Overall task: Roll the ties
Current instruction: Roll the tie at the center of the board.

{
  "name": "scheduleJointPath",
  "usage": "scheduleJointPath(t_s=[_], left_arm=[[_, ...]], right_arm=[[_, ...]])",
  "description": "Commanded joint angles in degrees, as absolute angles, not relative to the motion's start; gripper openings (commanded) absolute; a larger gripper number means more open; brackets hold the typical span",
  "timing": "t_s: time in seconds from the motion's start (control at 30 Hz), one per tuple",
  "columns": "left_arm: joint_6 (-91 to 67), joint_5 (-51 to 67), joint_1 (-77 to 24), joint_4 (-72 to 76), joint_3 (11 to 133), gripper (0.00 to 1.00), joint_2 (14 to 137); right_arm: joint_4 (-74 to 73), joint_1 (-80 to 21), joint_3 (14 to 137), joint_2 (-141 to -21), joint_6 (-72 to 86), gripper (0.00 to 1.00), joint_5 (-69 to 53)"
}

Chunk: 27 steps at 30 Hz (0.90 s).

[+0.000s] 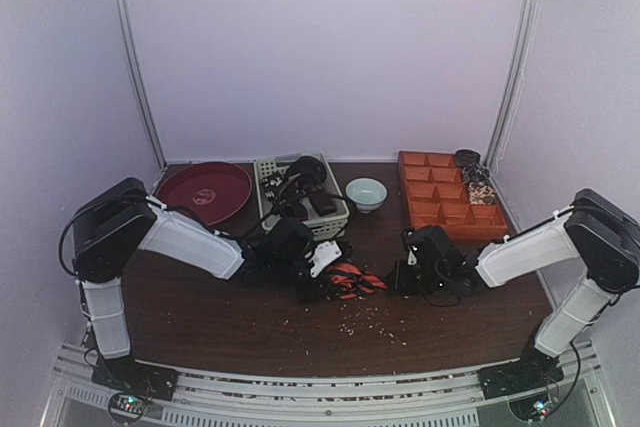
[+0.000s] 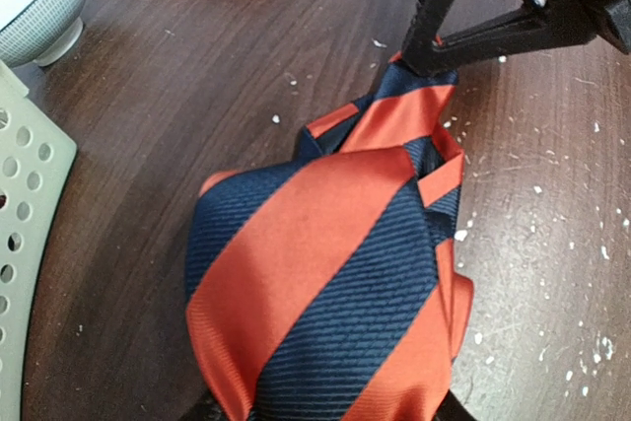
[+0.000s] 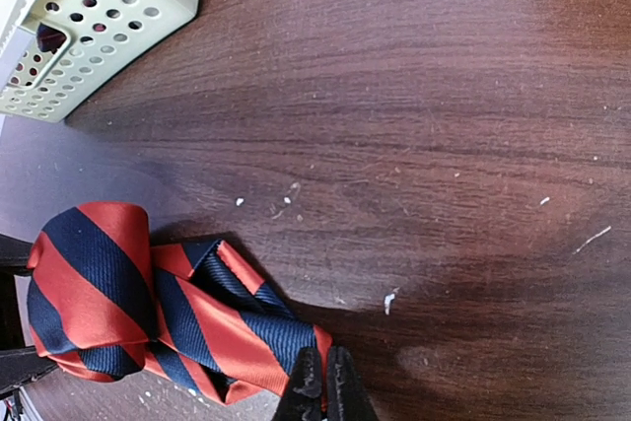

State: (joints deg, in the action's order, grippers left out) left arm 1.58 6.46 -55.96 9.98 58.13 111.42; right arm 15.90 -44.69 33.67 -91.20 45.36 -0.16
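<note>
One tie (image 2: 325, 273), striped orange-red and dark blue, lies partly rolled on the brown table (image 1: 200, 317) in the middle. The roll (image 3: 89, 288) sits between the jaws of my left gripper (image 2: 325, 411), which is shut on it; only the finger bases show at the bottom of the left wrist view. The tie's loose end (image 3: 246, 327) runs out to my right gripper (image 3: 325, 374), shut on its edge. In the top view the left gripper (image 1: 322, 272) and right gripper (image 1: 396, 280) face each other across the tie (image 1: 352, 280).
A pale green perforated basket (image 1: 268, 169) with dark items stands behind the left gripper. A light blue bowl (image 1: 366, 192) sits beside it, a dark red plate (image 1: 205, 190) at back left, and an orange compartment tray (image 1: 445, 197) at back right. Pale crumbs dot the table.
</note>
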Motion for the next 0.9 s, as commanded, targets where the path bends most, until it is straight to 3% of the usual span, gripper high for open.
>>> scheduleJointPath(t_s=[0.0, 0.07, 0.27, 0.37, 0.87], left_arm=[[3.27, 9.11, -55.20, 7.97, 55.99, 0.45, 110.58], [3.63, 10.59, -55.20, 7.92, 56.22, 0.45, 111.03], [4.14, 12.08, -55.20, 8.18, 56.41, 0.45, 111.44], [4.68, 12.16, -55.20, 8.23, 56.47, 0.45, 111.43], [5.40, 12.03, -55.20, 9.11, 55.96, 0.49, 111.44]], right_arm=[[14.39, -44.64, 32.63, -90.17, 44.41, 0.00, 0.92], [14.96, -44.78, 32.86, -89.90, 44.12, 0.00, -0.43], [9.90, -45.47, 33.63, -83.77, 45.88, 0.30, 1.27], [10.01, -46.68, 34.84, -80.81, 45.78, 0.38, 1.66], [19.62, -53.31, 47.14, -97.62, 44.80, 0.37, -4.17]])
